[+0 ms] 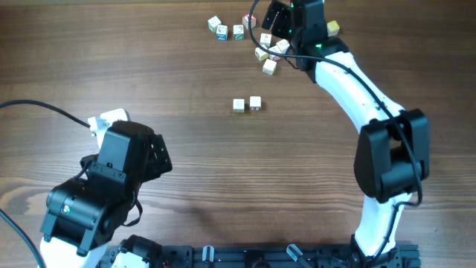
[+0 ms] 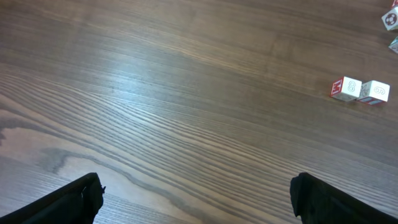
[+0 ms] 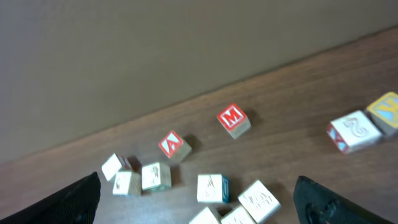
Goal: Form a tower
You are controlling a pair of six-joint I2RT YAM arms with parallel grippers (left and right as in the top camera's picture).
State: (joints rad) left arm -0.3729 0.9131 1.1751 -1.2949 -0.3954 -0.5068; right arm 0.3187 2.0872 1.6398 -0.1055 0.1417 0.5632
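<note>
On my left, the left arm sits folded low at the near corner of the table, its wrist aimed out across bare wood. The left gripper hangs clear of the surface, fingers spread wide with only wood between them.

Mid-table I see a pair of cubes side by side with a small gap between them, each flat on the wood, not stacked. No tower stands yet. From the left wrist, the pair's left cube shows a red face with a white letter I cannot read for certain.

Further along, loose cubes lie scattered near the far edge. Through the right wrist I read a red M cube and a red A cube. The yellow cube is too blurred to read.

The right arm rises from the near right, bends at the elbow and stretches to that scatter. The right gripper hovers above it, fingers wide apart, pinching nothing.
</note>
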